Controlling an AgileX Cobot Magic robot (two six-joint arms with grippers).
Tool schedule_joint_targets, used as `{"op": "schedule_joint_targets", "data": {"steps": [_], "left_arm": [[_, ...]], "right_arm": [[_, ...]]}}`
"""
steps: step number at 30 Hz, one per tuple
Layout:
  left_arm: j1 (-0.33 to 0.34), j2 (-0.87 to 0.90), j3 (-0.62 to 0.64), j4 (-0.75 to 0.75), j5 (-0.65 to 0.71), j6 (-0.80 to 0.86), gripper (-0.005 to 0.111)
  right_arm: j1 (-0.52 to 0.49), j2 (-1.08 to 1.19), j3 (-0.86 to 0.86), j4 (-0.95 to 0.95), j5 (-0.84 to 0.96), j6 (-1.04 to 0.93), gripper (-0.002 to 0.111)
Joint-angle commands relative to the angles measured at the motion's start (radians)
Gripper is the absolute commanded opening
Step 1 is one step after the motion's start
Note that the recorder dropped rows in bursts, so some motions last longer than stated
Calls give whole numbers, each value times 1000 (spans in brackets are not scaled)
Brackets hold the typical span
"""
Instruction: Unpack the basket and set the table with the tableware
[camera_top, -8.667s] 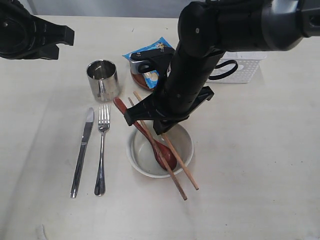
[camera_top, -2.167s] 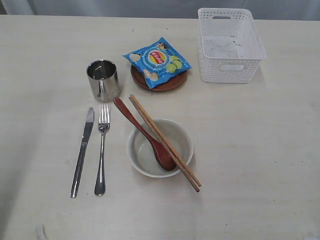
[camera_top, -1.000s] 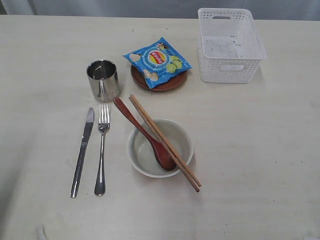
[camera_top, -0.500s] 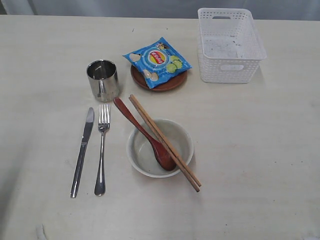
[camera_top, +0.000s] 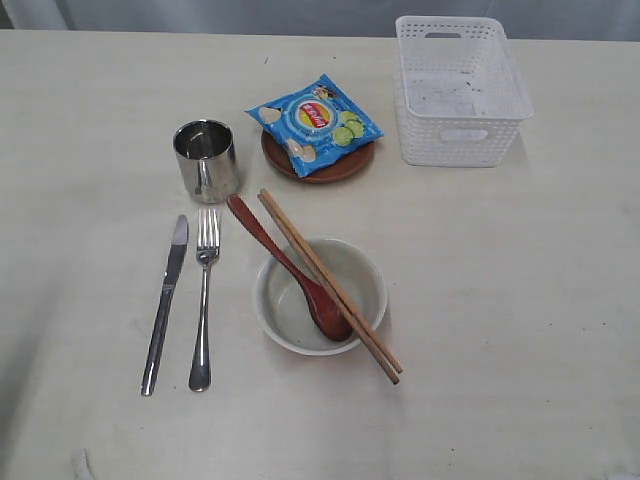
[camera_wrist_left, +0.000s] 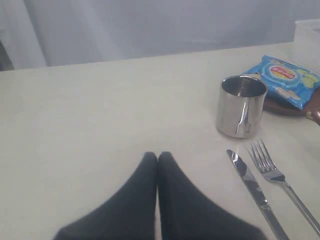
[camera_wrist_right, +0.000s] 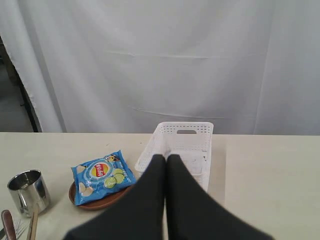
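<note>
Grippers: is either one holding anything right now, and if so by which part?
Nothing is held. The left gripper and the right gripper are both shut, with nothing between the jaws.

Left gripper (camera_wrist_left: 157, 156) closed, its two dark fingers pressed together along their inner edges, tips meeting in a blunt point, right gripper (camera_wrist_right: 166, 158) closed the same way, dark fingers touching down a thin seam, tips side by side, both widening back toward the wrist
</note>
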Motion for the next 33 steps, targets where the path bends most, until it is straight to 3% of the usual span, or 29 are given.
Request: {"op": "schedule_joint_targets", "data": {"steps": [1, 2, 4, 5, 7, 9, 14, 19, 33], "left_arm": [[-2, -4, 3, 4, -12, 2, 0], [-2, -4, 3, 4, -12, 2, 0], [-2, -4, 3, 4, -12, 2, 0], [-2, -4, 3, 4, -12, 2, 0], [-2, -4, 3, 4, -12, 2, 0], [-2, -4, 3, 4, -12, 2, 0], [-2, -4, 3, 4, -12, 2, 0], [-2, -4, 3, 4, -12, 2, 0], [-2, -4, 3, 4, -8, 2, 0]], "right_arm": [[-11, -5, -1, -20, 12, -13, 0], [-31, -5, -1, -25, 13, -13, 0], [-228, -5, -1, -15, 13, -11, 0], [-415, -5, -1, -5, 11, -8, 0], [-628, -5, -1, 3, -21, 20, 0], [-701, -5, 9, 74, -134, 37, 0], [-584, -5, 219, 222, -552, 36, 0], [-584, -5, 308, 263, -568, 43, 0], [-584, -5, 309, 349, -604, -6, 0]]}}
